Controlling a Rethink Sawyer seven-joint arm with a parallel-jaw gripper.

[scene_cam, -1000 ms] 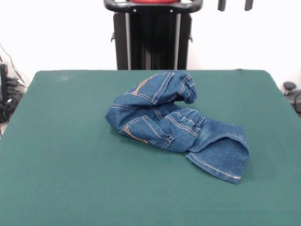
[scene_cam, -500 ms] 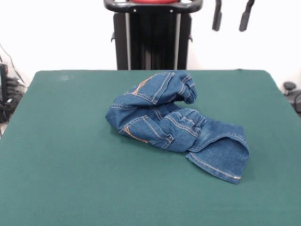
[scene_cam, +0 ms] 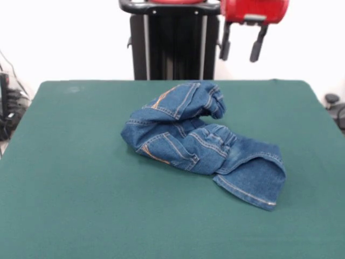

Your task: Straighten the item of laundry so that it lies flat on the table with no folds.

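A small pair of blue denim jeans [scene_cam: 199, 141] with orange-tan stitching lies crumpled in the middle of the green table [scene_cam: 81, 178]. The waist and pocket part is bunched and folded over at the upper left. One hemmed leg end sticks out to the lower right. My gripper [scene_cam: 240, 52] hangs high above the table's far edge, above and to the right of the jeans. Its two black fingers [scene_cam: 224, 48] are spread apart and hold nothing. The red wrist housing shows above them.
The robot's black pedestal [scene_cam: 172, 43] stands behind the table's far edge. Dark equipment and cables sit off the table at the left edge [scene_cam: 8, 108], and a dark object sits at the right edge [scene_cam: 334, 108].
My gripper has come down into view from the top edge and moved a little to the left. The red wrist housing now shows. The jeans have not moved.
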